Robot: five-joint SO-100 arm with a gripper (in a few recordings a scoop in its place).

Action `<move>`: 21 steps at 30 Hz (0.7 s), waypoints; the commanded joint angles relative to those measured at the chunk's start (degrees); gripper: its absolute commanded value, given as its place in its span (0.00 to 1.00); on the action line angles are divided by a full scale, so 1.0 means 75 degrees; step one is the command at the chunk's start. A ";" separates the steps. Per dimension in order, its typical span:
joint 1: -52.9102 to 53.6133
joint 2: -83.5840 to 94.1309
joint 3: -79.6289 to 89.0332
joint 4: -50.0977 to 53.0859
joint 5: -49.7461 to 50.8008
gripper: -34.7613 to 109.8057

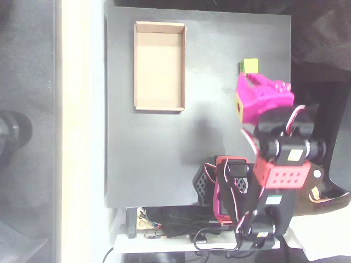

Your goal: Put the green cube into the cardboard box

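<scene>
Reach step: gripper (248,82) just short of green cube (250,66), jaw state unclear; next straddle and pinch, cardboard box (159,104) well off.

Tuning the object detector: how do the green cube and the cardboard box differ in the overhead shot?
Colour: the green cube is bright lime; the cardboard box is tan.
Size and shape: the cube is small and compact; the box is a far larger, elongated shallow tray, open on top with nothing in it.
Place: the cube sits at the right of the black board, right at the tip of the pink claw; the box lies upper left, apart from the arm.
Shared: both rest on the board.
</scene>
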State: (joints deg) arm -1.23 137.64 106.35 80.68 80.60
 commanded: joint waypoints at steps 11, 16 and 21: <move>0.0691 -0.3645 -0.4066 0.0000 0.0000 0.26; 0.1348 -0.4805 -0.4641 0.0000 -0.0012 0.26; 0.1945 -0.5730 -0.4734 -0.0012 -0.0012 0.26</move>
State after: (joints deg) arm 10.37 96.24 72.69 80.68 80.24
